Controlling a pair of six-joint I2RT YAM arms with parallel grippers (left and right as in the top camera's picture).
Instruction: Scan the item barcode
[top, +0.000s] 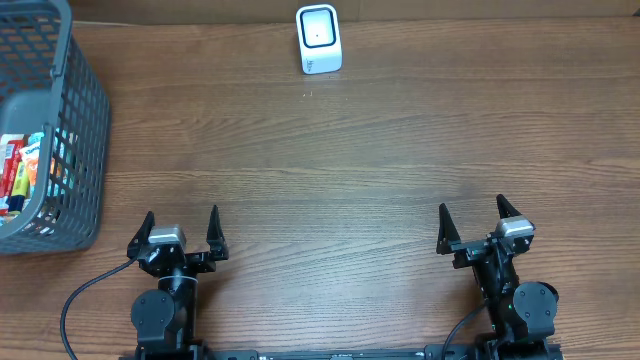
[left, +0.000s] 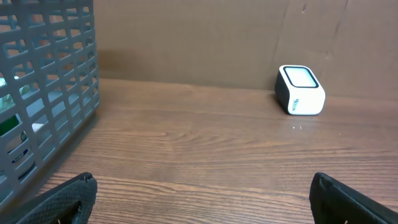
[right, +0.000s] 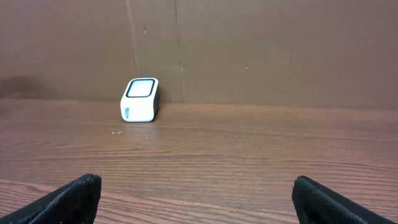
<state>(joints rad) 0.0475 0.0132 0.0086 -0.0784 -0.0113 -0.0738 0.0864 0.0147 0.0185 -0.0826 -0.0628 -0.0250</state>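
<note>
Scanner: the white boxy barcode scanner stood on my brown wooden worktop.
Items: colourful packets lay inside the grey plastic mesh basket, well left of the scanner.
Left fingers: spread wide, empty, well apart from the scanner.
Right fingers: likewise spread, empty.

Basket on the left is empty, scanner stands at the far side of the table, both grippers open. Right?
Not quite: the basket is not empty. The overhead view shows colourful packets inside it. The rest holds: the scanner stands at the far side of the table, and the left gripper and right gripper are both open.
</note>
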